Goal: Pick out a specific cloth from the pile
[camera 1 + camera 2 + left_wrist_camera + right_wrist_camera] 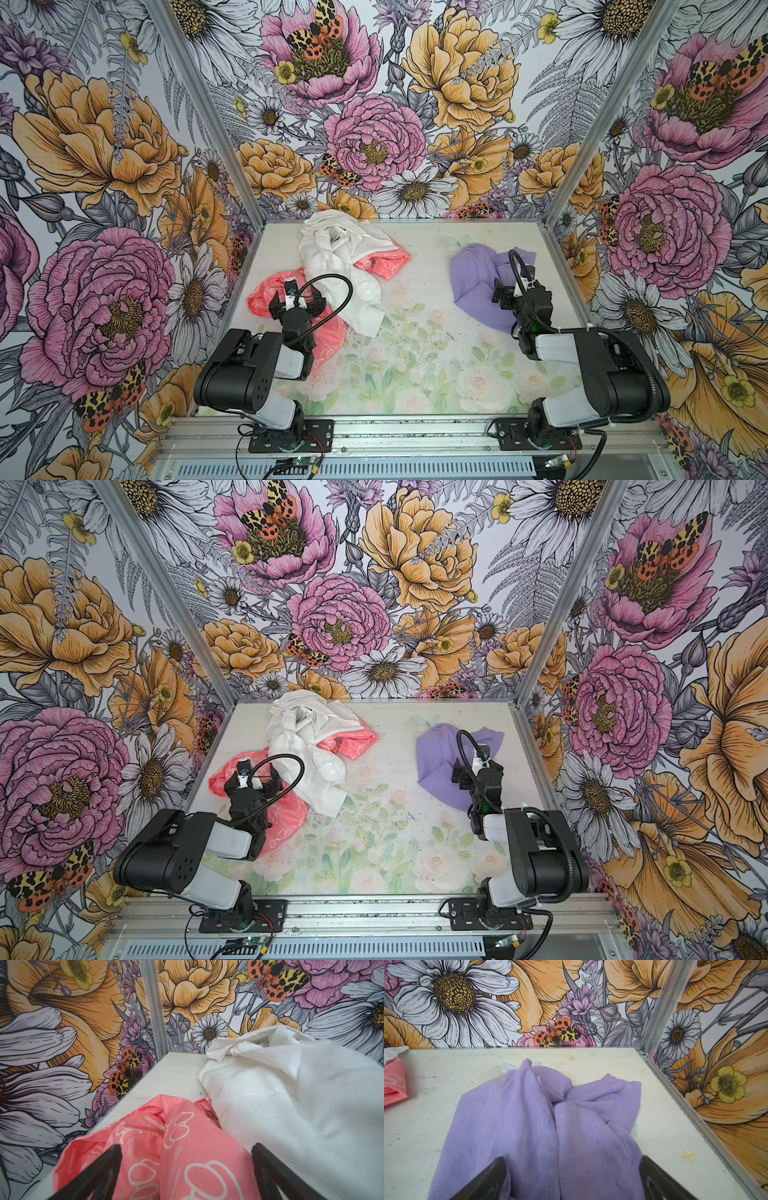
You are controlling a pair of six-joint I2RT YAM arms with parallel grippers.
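The lavender cloth point(473, 278) point(436, 758) point(529, 1115) lies crumpled on the right of the table, apart from the pile point(332, 266). The pile is a white buttoned shirt point(336, 257) point(307, 737) point(280, 1095) draped over a coral-pink printed cloth point(328, 336) point(286, 820) point(145, 1126) at the back left. My right gripper point(519, 286) point(473, 769) point(572, 1160) hovers open over the lavender cloth's near part, with nothing between its fingers. Over the coral-pink cloth my left gripper point(296, 297) point(252, 776) point(186, 1147) is open too, jaws wide on either side of a fold.
Flower-printed walls with aluminium corner posts point(153, 1007) point(660, 1012) close in the table point(415, 353) at the back and both sides. The right wall's rail runs close beside the lavender cloth. A metal rail point(415, 432) carrying both arm bases borders the front.
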